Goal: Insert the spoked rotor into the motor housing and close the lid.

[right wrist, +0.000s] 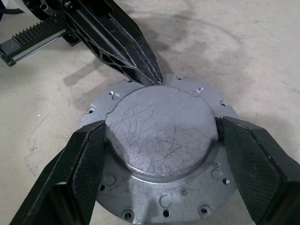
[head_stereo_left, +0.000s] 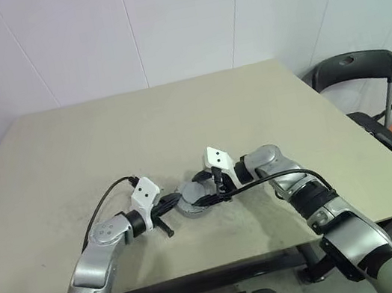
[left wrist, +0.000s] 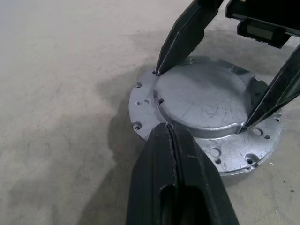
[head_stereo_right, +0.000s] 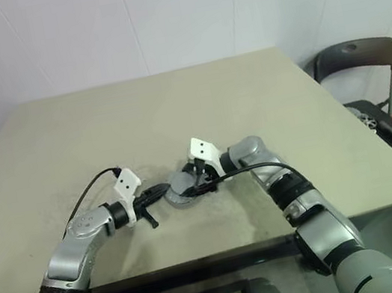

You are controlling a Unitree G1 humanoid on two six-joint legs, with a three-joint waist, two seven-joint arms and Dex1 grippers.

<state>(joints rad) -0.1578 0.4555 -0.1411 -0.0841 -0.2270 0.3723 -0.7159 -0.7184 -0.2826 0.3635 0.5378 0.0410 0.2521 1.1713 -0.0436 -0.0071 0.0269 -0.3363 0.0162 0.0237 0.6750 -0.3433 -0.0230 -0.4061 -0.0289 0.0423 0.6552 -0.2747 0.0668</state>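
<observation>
We're looking down over the desk (head_stereo_left: 47,165) from the head camera, and the motor housing (head_stereo_left: 188,202) is sitting toward the near edge, roughly midway between the left and right sides. Our left gripper (head_stereo_left: 170,205) is coming in from the left side, its two fingers pressed together with nothing between them, the tip meeting the housing's left flank. Our right gripper (head_stereo_left: 212,192) is reaching in from the right, fingers spread wide around the housing's raised top. A black cable (head_stereo_left: 103,201) is looping off the left wrist. Beyond the desk's right edge a dark chair (head_stereo_left: 355,77) is standing.

Switching to the left wrist camera, we're seeing the closed left fingers (left wrist: 180,187) running up to the housing (left wrist: 206,117), their tip touching the step where the flat flange meets the raised round centre. The right gripper's fingers (left wrist: 187,35) are standing on either side of that raised centre, tips down on the flange.

Now the right wrist camera: the housing (right wrist: 161,145) is lying between our two right fingers (right wrist: 75,173), which are resting against opposite sides of the raised centre, spread about as wide as it. The left gripper's closed tip (right wrist: 150,75) is touching the far edge of that centre. The grey face is scratched, with small holes around the flange.
</observation>
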